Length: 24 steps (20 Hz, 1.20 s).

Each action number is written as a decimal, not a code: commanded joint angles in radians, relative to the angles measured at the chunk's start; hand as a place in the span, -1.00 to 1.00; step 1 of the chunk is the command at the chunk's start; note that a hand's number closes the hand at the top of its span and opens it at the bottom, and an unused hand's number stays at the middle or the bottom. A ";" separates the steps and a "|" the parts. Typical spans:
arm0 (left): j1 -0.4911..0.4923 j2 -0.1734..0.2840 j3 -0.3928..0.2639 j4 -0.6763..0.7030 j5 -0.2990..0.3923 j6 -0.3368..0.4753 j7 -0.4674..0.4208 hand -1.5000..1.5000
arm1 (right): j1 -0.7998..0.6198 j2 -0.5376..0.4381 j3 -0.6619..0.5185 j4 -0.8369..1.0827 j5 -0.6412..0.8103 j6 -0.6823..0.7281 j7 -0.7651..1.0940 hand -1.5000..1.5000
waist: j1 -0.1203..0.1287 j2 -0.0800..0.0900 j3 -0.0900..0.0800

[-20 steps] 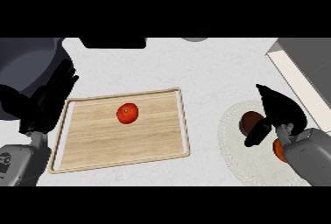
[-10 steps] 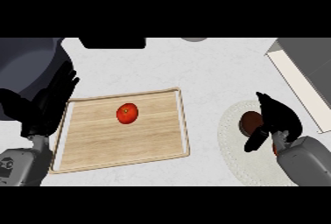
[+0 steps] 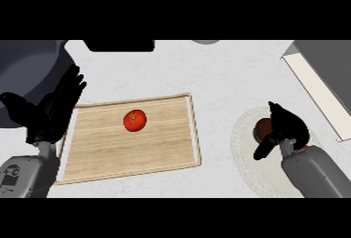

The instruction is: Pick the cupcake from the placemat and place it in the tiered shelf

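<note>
We see the white counter [image 3: 226, 69] evenly and brightly lit from above, with no glare on it. The wooden tray [image 3: 130, 139] throws only a thin soft shadow along its right and lower rim. The tomato [image 3: 135, 120] on the tray carries a small pale highlight near its top. Left of the tray, the black left hand [image 3: 51, 111] reads as a flat dark shape with little inner detail, and so does the right hand [image 3: 284, 130] right of the tray
</note>
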 commanded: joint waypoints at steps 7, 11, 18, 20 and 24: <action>-0.002 -0.048 -0.003 -0.064 -0.065 0.013 0.052 0.00 | -0.033 0.073 -0.122 0.197 0.072 0.027 -0.132 -1.00 | 0.002 0.000 0.000; -0.052 -0.036 0.065 0.069 -0.042 -0.048 -0.023 0.00 | -0.037 0.104 -0.151 0.260 0.086 0.050 -0.204 1.00 | 0.000 0.001 0.000; 0.048 -0.024 0.058 -0.018 -0.050 -0.081 -0.017 0.00 | -0.015 0.143 -0.080 0.295 0.260 -0.133 -0.291 1.00 | 0.004 0.000 0.000; 0.071 -0.046 0.058 -0.012 -0.055 -0.079 -0.042 0.00 | -0.046 0.113 -0.114 0.275 0.275 -0.104 -0.293 1.00 | 0.003 0.000 0.000; -0.007 -0.034 0.046 -0.041 -0.047 -0.069 0.031 0.00 | -0.050 0.223 0.057 0.193 0.289 -0.094 -0.414 1.00 | 0.011 -0.001 0.001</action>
